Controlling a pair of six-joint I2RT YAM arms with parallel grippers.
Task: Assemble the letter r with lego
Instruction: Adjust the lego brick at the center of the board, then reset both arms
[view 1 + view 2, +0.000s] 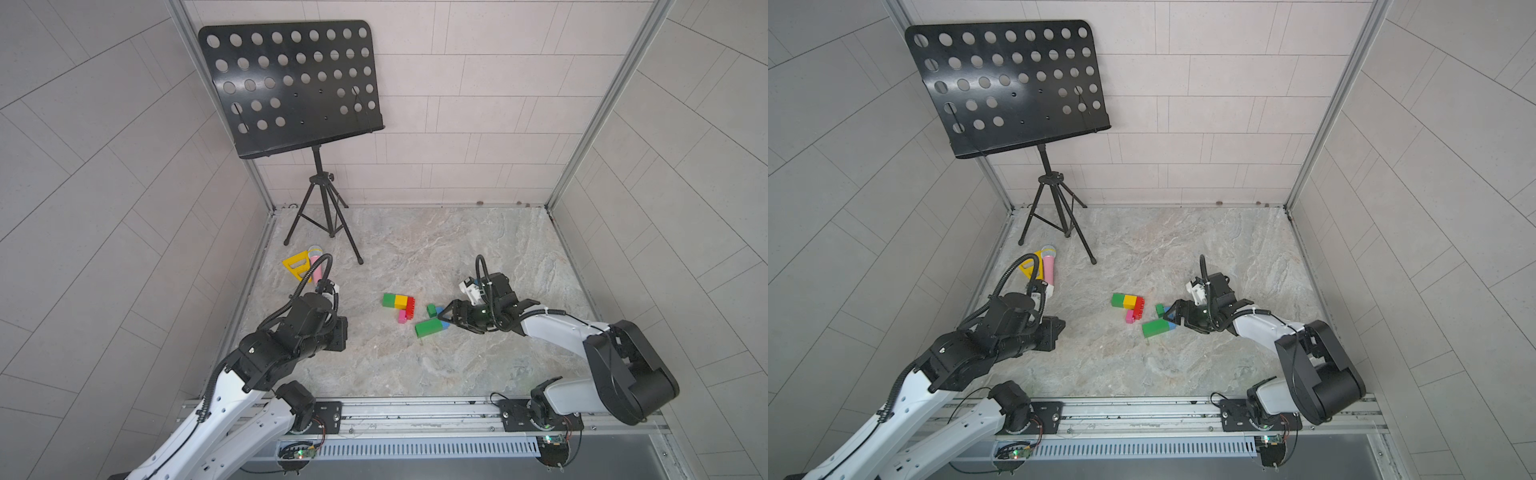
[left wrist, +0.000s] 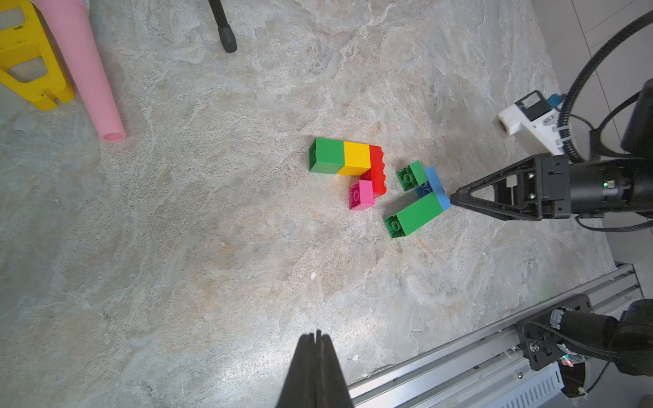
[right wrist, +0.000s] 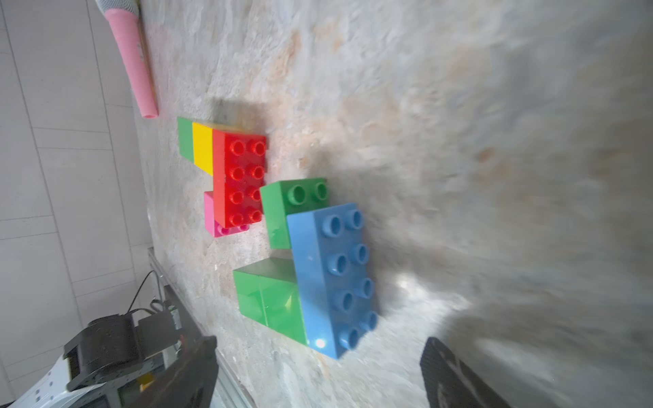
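Right wrist view shows the right claw [image 3: 319, 348] spread wide, the blue brick [image 3: 328, 275] and joined green bricks [image 3: 268, 300] on the bench [image 3: 459, 141] just before its tips, the red brick [image 3: 243, 176] beyond, while the left claw [image 2: 317, 339] is pinched together, well away.

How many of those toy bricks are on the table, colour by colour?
Green bricks: 4 (one beside the yellow, three by the blue)
Yellow brick: 1
Red brick: 1
Pink brick: 1
Blue brick: 1
Total: 8
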